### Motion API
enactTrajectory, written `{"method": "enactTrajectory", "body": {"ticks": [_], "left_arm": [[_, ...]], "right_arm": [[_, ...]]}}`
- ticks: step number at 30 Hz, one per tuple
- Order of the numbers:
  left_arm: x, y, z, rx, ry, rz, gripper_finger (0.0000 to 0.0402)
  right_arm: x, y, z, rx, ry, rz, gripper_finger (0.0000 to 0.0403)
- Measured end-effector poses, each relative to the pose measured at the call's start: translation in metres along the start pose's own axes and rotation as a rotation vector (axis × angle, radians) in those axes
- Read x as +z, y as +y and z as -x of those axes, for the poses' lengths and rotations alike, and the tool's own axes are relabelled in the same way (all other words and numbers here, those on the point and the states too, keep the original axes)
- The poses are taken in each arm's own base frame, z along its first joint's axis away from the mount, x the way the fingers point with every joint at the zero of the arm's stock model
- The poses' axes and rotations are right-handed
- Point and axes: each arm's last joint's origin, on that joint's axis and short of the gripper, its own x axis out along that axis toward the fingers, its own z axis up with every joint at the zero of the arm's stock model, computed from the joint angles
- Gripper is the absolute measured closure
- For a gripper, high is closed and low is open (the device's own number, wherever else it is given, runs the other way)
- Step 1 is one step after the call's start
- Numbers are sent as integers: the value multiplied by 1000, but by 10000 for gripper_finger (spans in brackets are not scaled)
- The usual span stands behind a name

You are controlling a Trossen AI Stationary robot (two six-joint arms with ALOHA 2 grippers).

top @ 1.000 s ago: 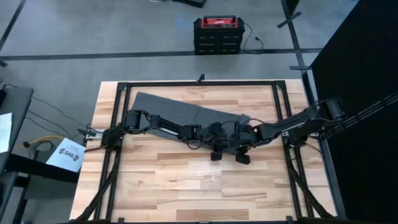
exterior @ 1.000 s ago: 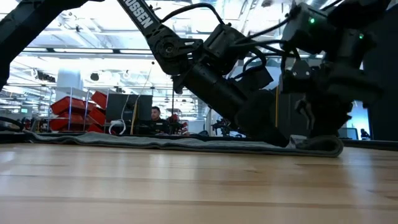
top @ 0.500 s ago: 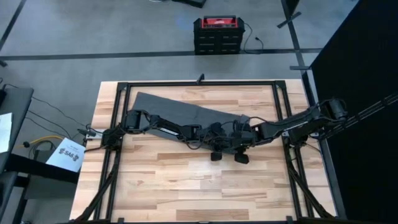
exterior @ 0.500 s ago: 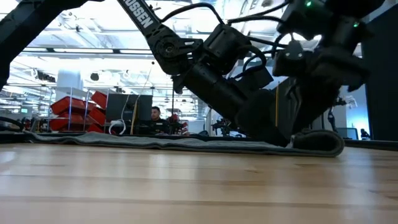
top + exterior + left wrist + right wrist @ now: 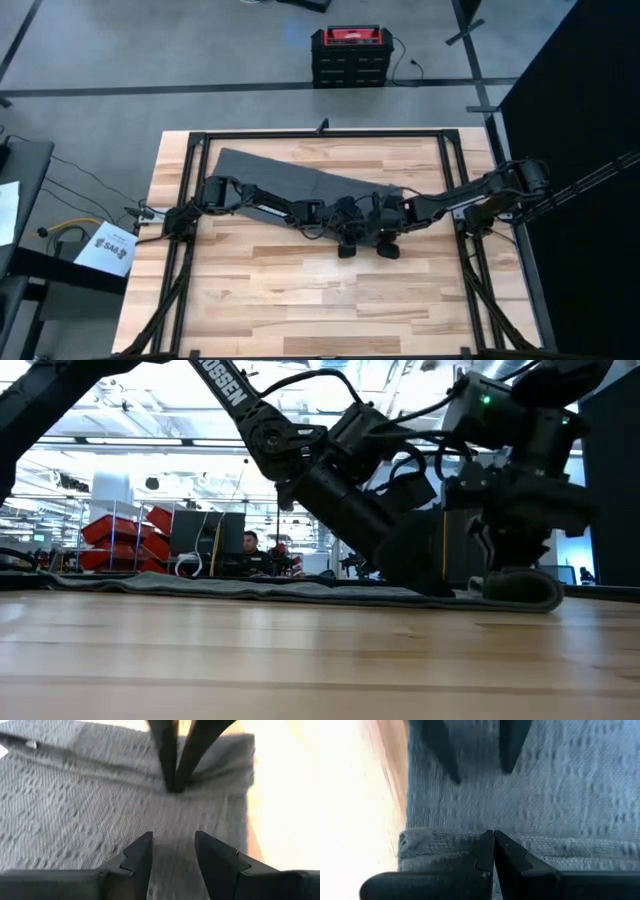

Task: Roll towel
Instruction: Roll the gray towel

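The dark grey towel [image 5: 280,172] lies flat across the table's far half, slanting from far left to middle right. Its right end is folded over into a low roll [image 5: 520,588]. My right gripper [image 5: 493,837] is shut at that rolled end, near the towel's near edge. My left gripper [image 5: 172,851] stands open just to the left of it, facing it, fingers over the flat cloth [image 5: 75,820]. In the high view the two grippers, left [image 5: 358,228] and right [image 5: 376,225], almost meet. My right gripper's shut fingertips [image 5: 172,787] rest on the far edge of the folded-over band [image 5: 445,845] at the towel's right end, coming slanted down from the right. Whether any cloth is caught between them I cannot tell. The roll lies on the table. Whether my left gripper touches the flat cloth under it I cannot tell.
A black frame [image 5: 320,133] runs round the tabletop. Bare wood [image 5: 320,300] fills the near half. A red and black case [image 5: 347,55] stands on the floor beyond the far edge. A person [image 5: 250,545] sits far behind the table.
My right gripper has gone a little toward the table's left edge and down onto the towel's right end. That end now stands a bit thicker and more rolled over, while the towel's remaining length stays flat.
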Motion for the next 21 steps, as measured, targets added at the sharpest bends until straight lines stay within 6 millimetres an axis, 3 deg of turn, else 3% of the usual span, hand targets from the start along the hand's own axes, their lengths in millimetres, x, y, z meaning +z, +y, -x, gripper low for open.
{"method": "enactTrajectory", "body": {"ticks": [9, 14, 21], "left_arm": [[-1, 1, 0, 2, 10, 3, 268], [-1, 1, 0, 2, 11, 5, 268], [-4, 1, -3, 2, 13, 11, 268]], "right_arm": [[-2, 4, 3, 4, 9, -5, 403], [7, 4, 6, -5, -43, 21, 403], [9, 11, 4, 74, -73, 21, 403]]}}
